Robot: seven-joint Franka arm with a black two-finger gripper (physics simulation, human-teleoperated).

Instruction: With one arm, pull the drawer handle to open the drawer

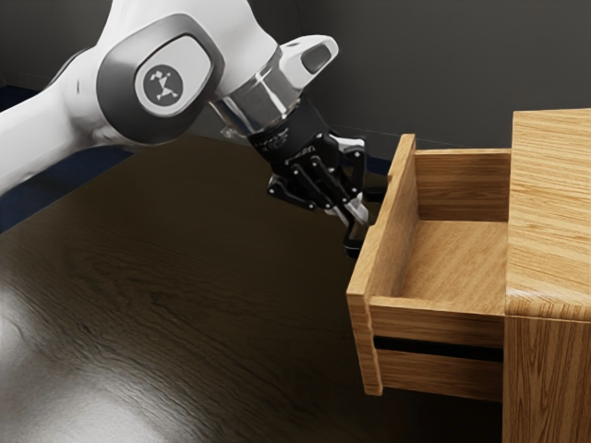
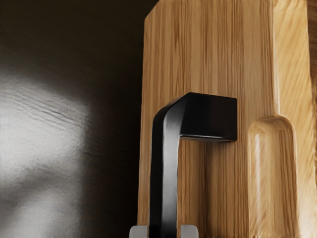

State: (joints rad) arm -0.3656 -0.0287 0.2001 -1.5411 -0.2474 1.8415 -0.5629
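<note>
- The black two-finger gripper [image 1: 356, 229] sits at the drawer's outer face. In the wrist view its pale fingers [image 2: 139, 232] are clamped on the black angular metal handle [image 2: 164, 173], one on each side of the bar.
- The handle's long axis runs flat along the light oak drawer front [image 1: 382, 247], then bends in to meet the wood.
- The open-topped wooden drawer [image 1: 454, 263] stands well out of the oak cabinet [image 1: 550, 231]. It points toward the exterior view's left, over the dark wooden tabletop [image 1: 166, 305].
- I judge the pull to be far along. The next move calls for a straight draw along the slide axis, without twisting the handle.
</note>
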